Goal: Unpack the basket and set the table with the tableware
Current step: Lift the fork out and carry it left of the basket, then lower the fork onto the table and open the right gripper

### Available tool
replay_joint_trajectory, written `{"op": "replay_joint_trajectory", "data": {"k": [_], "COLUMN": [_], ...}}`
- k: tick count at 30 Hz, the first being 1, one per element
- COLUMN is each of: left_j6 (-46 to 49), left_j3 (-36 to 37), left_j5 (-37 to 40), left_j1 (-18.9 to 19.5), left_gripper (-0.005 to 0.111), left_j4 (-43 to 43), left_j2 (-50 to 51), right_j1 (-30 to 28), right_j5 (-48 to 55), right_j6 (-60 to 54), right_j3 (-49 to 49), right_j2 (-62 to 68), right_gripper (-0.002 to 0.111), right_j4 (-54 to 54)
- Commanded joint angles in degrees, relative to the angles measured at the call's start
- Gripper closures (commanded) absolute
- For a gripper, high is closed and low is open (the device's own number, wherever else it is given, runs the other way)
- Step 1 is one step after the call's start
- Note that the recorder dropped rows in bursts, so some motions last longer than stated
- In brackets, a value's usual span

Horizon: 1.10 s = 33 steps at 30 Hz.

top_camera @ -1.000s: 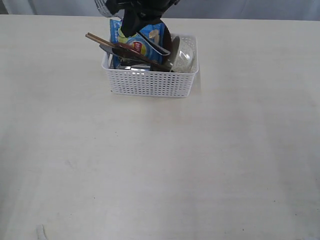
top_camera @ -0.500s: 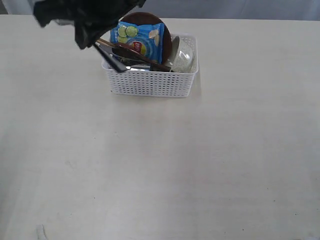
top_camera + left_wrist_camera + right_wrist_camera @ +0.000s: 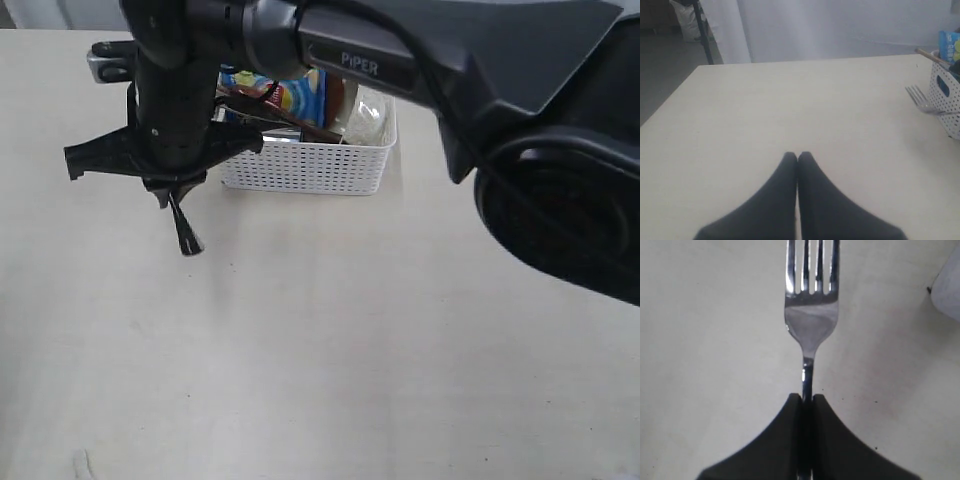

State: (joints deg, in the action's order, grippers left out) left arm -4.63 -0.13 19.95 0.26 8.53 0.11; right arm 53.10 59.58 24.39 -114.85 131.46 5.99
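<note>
The white basket [image 3: 310,165] stands at the back of the table [image 3: 350,350], with a blue chip bag [image 3: 290,95] and dark utensils sticking out of it. My right gripper [image 3: 172,190] has reached across to the basket's left and points down over the table. It is shut on the handle of a silver fork [image 3: 810,315], whose tines point away from the fingers. In the exterior view the fork [image 3: 183,228] hangs dark below the gripper. My left gripper [image 3: 797,156] is shut and holds nothing, low over bare table. From there the fork [image 3: 920,97] shows beside the basket [image 3: 947,100].
The right arm's large dark body [image 3: 520,120] fills the upper right of the exterior view and hides part of the basket. Brown chopsticks [image 3: 932,56] jut over the basket's rim. The table's far edge [image 3: 805,61] meets a pale curtain.
The right arm has swung from above the basket out to its left and down, with the fork in its gripper. The basket has not moved.
</note>
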Motion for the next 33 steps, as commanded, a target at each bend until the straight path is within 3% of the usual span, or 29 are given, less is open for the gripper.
{"op": "replay_joint_trajectory", "data": {"k": [1,12,20,33], "left_j6": [-0.13,-0.13,-0.13,-0.13], "left_j3": [0.13,0.13,0.13,0.13], "left_j5": [-0.14,-0.14,-0.14,-0.14], "left_j1": [-0.42,-1.01,-3.25,-5.59], "left_gripper": [0.107,0.107,0.107,0.107], "left_j4": [0.24,0.24,0.24,0.24], "left_j2": [-0.11,-0.11,-0.11,-0.11], "right_j1": [3.56,11.5,10.79,10.79], "right_j5": [-1.34,-0.78,4.38,2.09], "right_j6": [9.75,31.18,31.72,22.47], "right_j3": [-0.1,-0.1,0.0,0.0], "right_j2": [1.41,2.33,3.34,2.73], "right_gripper": [0.109,0.109,0.109,0.109], "right_j4": [-5.99,-23.03,-22.37,-20.28]}}
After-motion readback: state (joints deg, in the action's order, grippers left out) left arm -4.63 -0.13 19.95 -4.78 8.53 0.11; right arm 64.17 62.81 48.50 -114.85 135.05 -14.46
